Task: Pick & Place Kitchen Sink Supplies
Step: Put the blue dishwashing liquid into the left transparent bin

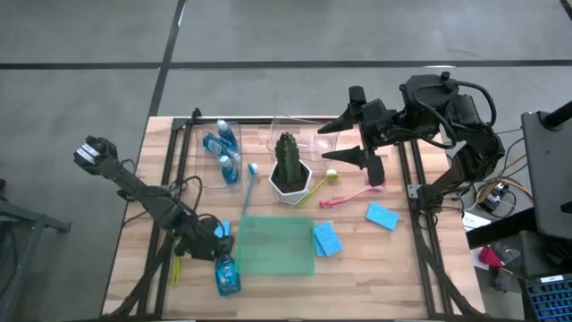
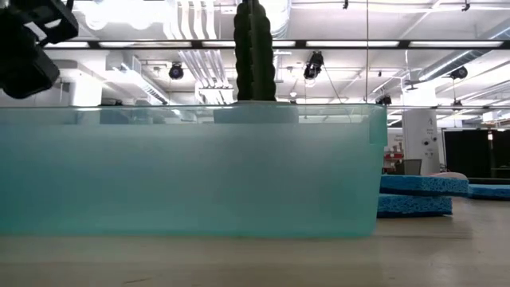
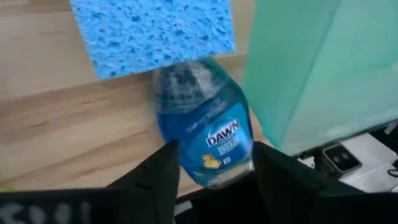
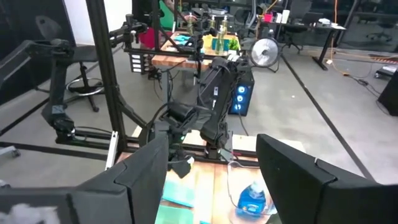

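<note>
While my left gripper (image 3: 214, 180) straddles the soap bottle (image 3: 208, 127) with open fingers, its long axis runs straight away from me.

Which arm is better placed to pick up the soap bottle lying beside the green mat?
The left. Its gripper is open right over that soap bottle, one finger on each side. The right gripper is open too, but raised at the table's far side near the cactus.

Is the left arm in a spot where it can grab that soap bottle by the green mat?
Probably yes: the left tool is open with the bottle between its fingers, nothing blocking.
</note>
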Controlling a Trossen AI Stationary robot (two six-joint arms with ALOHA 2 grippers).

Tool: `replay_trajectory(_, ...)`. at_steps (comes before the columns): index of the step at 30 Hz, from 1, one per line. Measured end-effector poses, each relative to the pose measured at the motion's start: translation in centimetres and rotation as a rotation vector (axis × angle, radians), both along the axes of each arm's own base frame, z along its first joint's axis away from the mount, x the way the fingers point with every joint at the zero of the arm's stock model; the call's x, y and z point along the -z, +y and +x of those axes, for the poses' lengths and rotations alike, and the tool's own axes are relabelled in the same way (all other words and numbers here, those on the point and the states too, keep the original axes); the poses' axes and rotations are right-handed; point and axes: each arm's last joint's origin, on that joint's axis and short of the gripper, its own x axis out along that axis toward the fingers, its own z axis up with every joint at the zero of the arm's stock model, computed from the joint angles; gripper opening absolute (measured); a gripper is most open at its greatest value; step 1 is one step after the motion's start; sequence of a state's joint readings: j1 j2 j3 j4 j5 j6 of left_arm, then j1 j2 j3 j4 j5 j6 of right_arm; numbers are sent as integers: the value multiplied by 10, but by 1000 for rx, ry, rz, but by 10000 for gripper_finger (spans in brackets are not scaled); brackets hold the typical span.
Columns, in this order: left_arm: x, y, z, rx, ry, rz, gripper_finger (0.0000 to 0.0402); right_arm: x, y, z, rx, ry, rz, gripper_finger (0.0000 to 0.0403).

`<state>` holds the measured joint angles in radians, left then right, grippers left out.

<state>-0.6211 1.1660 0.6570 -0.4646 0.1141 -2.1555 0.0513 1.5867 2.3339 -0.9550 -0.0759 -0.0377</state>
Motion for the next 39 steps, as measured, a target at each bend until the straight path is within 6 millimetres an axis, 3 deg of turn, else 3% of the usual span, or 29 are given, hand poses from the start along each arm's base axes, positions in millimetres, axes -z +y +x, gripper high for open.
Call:
replay_trajectory(5,19,2,-3,-30,104,16,247,0,0,-1,1,-1,0,229)
replay_trajectory(9,28,6,-6,-84,132,40,268,1,-1,-1,4,11,0,229)
replay_trajectory(19,34,19,-8,-190,100,239,268,1,-1,0,5,15,3,226)
replay_trajectory(27,23,12,2,-187,22,186,266,3,-1,1,6,22,8,226)
replay_trajectory(39,44,7,7,-154,141,196,258,9,-1,7,5,45,2,224)
